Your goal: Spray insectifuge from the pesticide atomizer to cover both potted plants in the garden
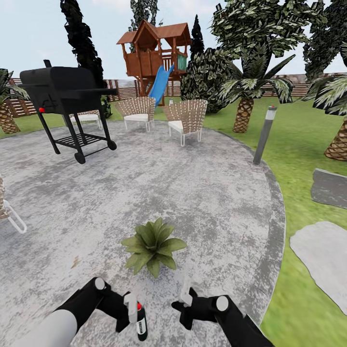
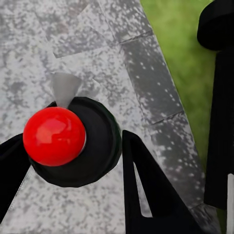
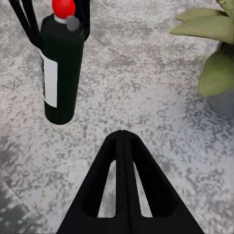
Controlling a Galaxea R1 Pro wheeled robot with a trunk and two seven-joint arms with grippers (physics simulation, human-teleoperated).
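Holding the pesticide atomizer (image 1: 140, 324) just short of the potted plant (image 1: 153, 246), left pincer (image 1: 131, 308) grips it over the paving (image 1: 193, 193). Left wrist: red tip (image 2: 54, 136) between fingers (image 2: 146, 190). Right wrist: right pincer (image 3: 124, 146) closed, empty, beside the plant.

My arms are matte black along the forearms, each with a round white cap at the wrist joint. My left arm (image 1: 72, 313) widens into a smooth light-grey sleeve nearer my trunk; my right arm (image 1: 236, 320) reads black throughout. My left gripper (image 1: 131, 308) and right gripper (image 1: 186, 294) carry pale, whitish pieces on black blocky bases. Seen from the wrists, my fingers (image 3: 124, 195) are flat black triangular blades with slotted cut-outs.
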